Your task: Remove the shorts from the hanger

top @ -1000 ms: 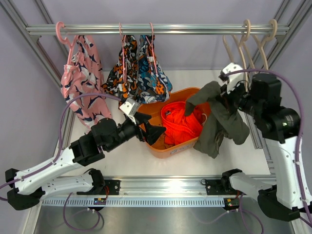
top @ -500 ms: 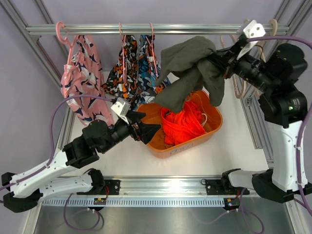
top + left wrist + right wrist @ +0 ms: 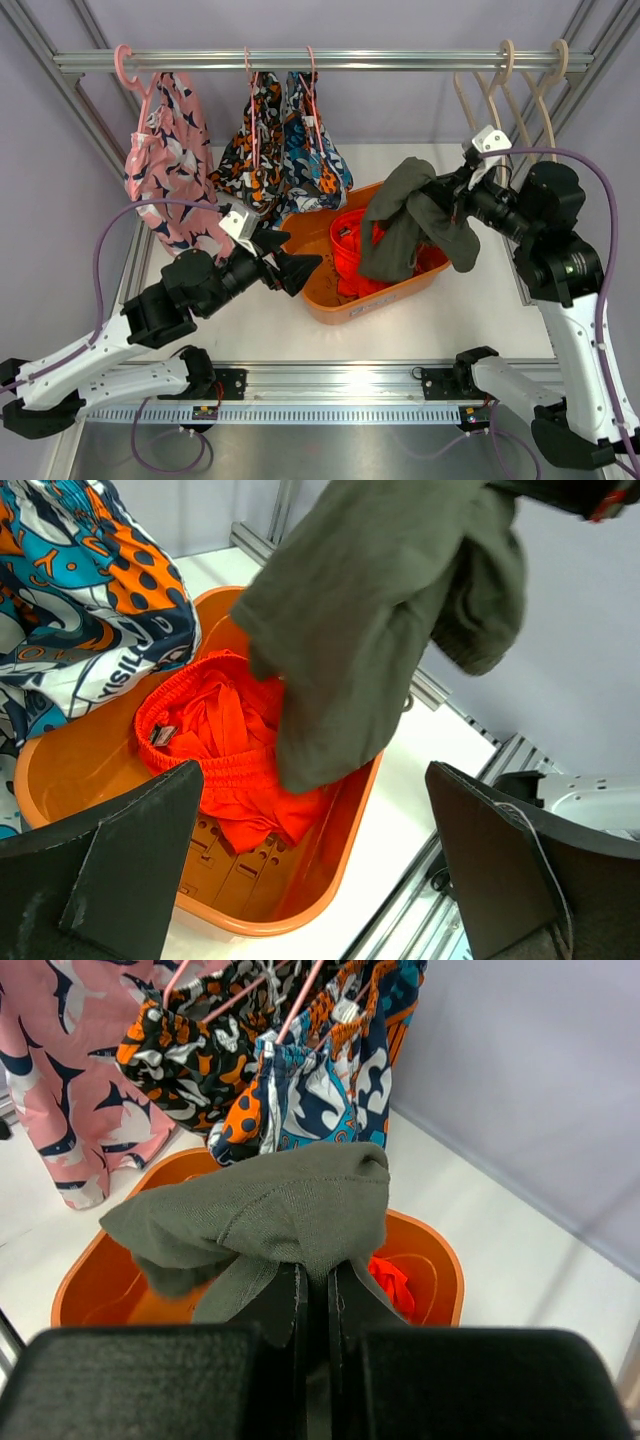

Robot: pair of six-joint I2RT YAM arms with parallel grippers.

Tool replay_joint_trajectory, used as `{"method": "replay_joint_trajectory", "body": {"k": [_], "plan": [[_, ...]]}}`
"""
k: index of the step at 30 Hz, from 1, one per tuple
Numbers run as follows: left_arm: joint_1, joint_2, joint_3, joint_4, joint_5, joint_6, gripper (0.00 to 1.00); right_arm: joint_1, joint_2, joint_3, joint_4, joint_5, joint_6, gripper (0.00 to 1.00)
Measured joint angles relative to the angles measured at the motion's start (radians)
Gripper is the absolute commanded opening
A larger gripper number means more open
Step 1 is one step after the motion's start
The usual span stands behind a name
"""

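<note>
Olive shorts (image 3: 405,215) dangle pinched in the right gripper (image 3: 441,196) over the orange tub (image 3: 345,305) — release looks next; left gripper (image 3: 303,268) splayed wide, empty, at tub's nine o'clock.

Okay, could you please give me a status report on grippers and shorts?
Right gripper shut on olive shorts, above orange bin. Left gripper open, empty. Three printed shorts hang on rail.

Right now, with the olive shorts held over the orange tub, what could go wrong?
1. The olive shorts, clamped in the right pincer, hang partly beyond the right rim of the orange tub; released here, a leg may land on the table.
2. The open left pincer sits well above the tub but might nudge it if lowered.
</note>
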Motion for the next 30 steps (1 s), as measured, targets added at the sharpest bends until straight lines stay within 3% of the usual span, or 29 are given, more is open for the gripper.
{"method": "replay_joint_trajectory", "body": {"k": [6,15,20,30], "plan": [[0.0,0.043,0.0,-0.001,0.0,0.01,0.99,-0.002,-0.026,-0.111,0.067,-0.015,0.006,0.0],[0.0,0.077,0.003,-0.016,-0.001,0.009,0.99,-0.002,0.37,-0.198,0.159,-0.04,0.077,0.0],[0.0,0.077,0.014,-0.02,-0.013,0.007,0.99,-0.002,0.463,-0.282,0.224,-0.022,0.082,0.0],[0.0,0.118,0.072,-0.023,-0.037,0.011,0.99,0.068,0.496,-0.488,0.407,0.229,-0.066,0.0]]}}
